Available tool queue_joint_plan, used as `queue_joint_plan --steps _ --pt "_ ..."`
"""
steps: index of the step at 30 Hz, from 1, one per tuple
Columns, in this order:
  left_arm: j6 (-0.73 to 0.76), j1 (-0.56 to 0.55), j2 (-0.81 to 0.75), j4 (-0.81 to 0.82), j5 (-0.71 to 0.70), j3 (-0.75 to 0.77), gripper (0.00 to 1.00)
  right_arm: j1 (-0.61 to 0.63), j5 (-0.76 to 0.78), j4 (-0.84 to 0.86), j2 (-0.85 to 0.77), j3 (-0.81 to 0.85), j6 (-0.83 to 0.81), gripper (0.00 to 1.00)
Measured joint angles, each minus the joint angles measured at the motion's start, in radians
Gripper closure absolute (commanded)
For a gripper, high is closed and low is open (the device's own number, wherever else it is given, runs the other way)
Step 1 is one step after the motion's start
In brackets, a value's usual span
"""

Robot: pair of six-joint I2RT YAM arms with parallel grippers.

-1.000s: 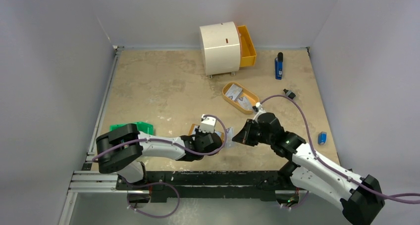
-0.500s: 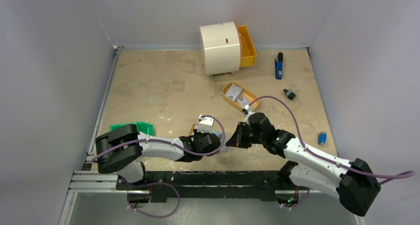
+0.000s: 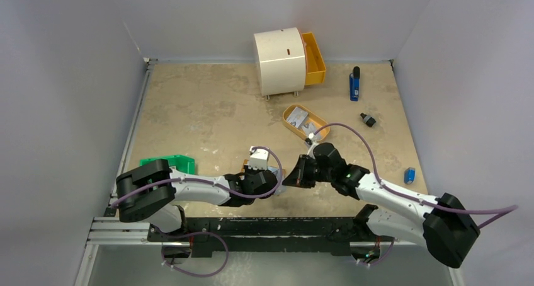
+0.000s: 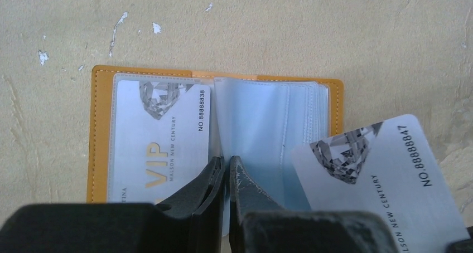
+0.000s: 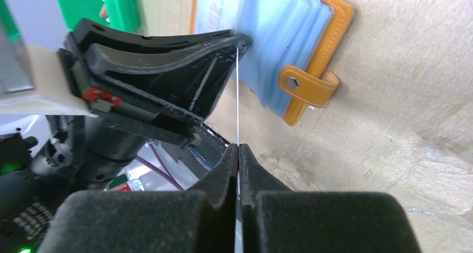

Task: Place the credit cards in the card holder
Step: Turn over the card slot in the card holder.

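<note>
Where pale walls (image 3: 63,78) hemmed the beige tabletop (image 3: 208,109), my right gripper (image 5: 239,148) pinched a credit card (image 4: 385,180), its length pointing left. My left gripper (image 4: 226,159) clamped a sleeve (image 4: 251,119) of the card holder (image 4: 100,125).

My gripper (image 4: 227,163) seems to pinch a clear sleeve (image 4: 254,119) of the card holder (image 4: 100,130); a credit card (image 4: 385,175) overlaps its right edge.

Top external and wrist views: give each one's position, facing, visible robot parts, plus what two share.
Top external: above, behind the bases, looking down on the beige table; both arms show.
Left wrist: looks down at the open tan leather card holder; left end effector shows.
Right wrist: low, facing the holder; right end effector grips a pale printed card.
Wrist views share holder and card.
</note>
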Motion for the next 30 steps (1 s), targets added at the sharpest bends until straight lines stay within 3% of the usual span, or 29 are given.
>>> queue_joint_plan --steps 11,30 --pt "-0.002 0.000 -0.003 0.000 0.003 -0.002 1.00 0.000 -0.009 0.006 0.028 -0.028 0.039 1.00" --pt "-0.017 0.000 -0.010 -0.013 0.008 -0.002 0.98 0.000 -0.043 0.072 0.138 -0.028 0.048 1.00"
